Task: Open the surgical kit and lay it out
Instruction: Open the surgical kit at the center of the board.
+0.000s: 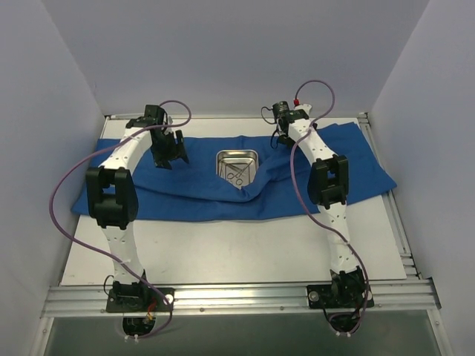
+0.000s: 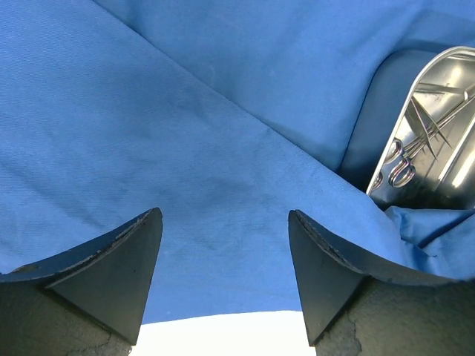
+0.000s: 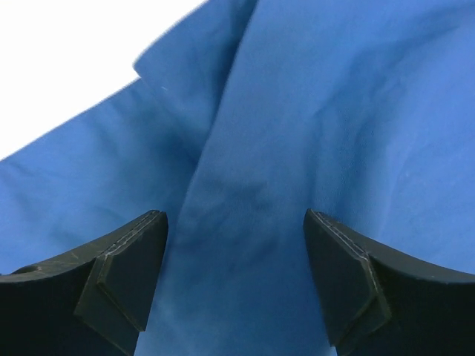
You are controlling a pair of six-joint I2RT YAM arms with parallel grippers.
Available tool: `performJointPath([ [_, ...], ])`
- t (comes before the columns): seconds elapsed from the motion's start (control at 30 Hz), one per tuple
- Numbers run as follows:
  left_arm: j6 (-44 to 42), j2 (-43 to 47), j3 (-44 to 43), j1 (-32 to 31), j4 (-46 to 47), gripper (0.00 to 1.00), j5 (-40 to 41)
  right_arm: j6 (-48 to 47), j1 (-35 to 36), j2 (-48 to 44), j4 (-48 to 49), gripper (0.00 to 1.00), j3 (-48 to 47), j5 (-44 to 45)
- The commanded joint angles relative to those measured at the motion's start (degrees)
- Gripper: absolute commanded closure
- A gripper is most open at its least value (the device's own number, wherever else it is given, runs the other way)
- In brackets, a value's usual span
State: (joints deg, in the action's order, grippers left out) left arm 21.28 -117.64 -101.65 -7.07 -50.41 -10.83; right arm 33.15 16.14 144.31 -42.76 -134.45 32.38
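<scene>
The blue cloth wrap lies opened out across the far half of the table, with a raised fold near its middle. On it sits the shiny steel tray, holding thin scissor-like instruments. My left gripper hovers over the cloth to the left of the tray, open and holding nothing. In the left wrist view, the left gripper frames flat cloth, and the tray with its instruments is at the right. My right gripper stands to the right of the tray. Seen from the wrist, the right gripper is open above a cloth fold.
A white tabletop shows in front of the cloth, bordered by aluminium rails at the near edge and right side. Pale enclosure walls stand on three sides. Purple cables loop off both arms.
</scene>
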Motion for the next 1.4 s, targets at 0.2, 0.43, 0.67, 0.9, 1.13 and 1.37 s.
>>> performJointPath([
  [0.2,-1.41,4.44,1.01,-0.14,-0.65,0.22,2.39,0.25,-2.60,2.02,1.10,0.35,-0.10,-0.91],
  [0.43,-1.85,0.67,-2.94,-0.31,-5.04,0.19,3.44,-0.27,-2.96,0.80,1.19,0.99,-1.07,-2.94],
  [0.67,-0.01,-5.91,-10.41,-1.89,-8.21,0.18,6.69,-0.19,-2.87,-13.24,3.64,1.00,11.45,-3.99],
  [0.9,5.26,-15.50,-19.90,-3.48,-16.55,0.26,13.35,0.34,-2.43,-30.65,9.26,1.00,30.70,-6.45],
  [1.13,10.79,-17.61,-21.40,-4.18,-16.82,0.26,23.22,-1.50,-1.82,-43.13,16.30,1.00,46.98,-9.44],
  [1.37,12.03,-14.46,-19.21,-4.44,-12.00,0.26,23.40,-3.53,-3.04,-44.91,20.52,1.00,51.65,-11.98],
])
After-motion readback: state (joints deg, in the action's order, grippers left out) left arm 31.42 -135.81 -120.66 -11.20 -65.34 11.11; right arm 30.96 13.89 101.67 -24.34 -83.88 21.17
